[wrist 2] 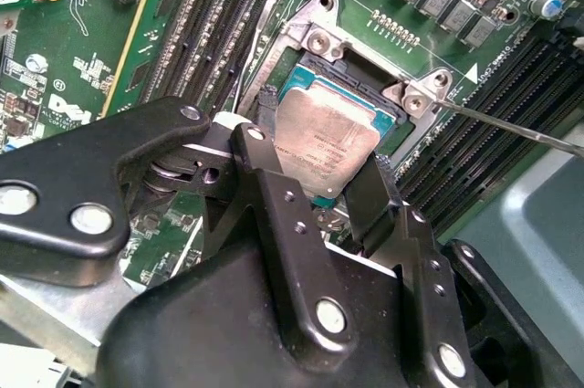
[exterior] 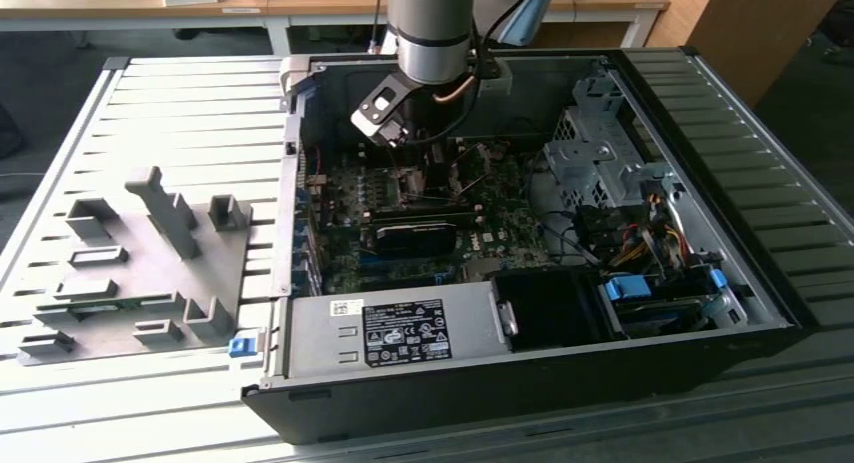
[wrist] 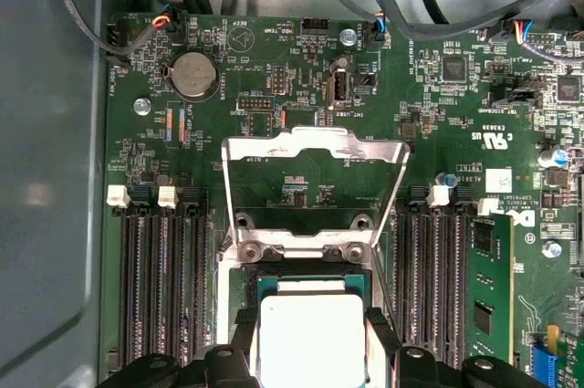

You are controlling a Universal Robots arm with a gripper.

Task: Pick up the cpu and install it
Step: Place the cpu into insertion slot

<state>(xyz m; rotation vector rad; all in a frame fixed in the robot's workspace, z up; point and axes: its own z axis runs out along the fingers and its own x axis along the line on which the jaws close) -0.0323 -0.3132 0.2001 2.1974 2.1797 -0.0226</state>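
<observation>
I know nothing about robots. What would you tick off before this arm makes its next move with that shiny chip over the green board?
1. Grip: the black gripper has a finger against each of two opposite edges of the shiny silver square cpu: ok.
2. Position: the cpu is over the black square socket frame: ok.
3. The hinged metal load plate stands open, off the socket: ok.
4. The thin wire latch lever is swung aside: ok.
5. The cpu lies flat and fully seated: cannot tell.
</observation>
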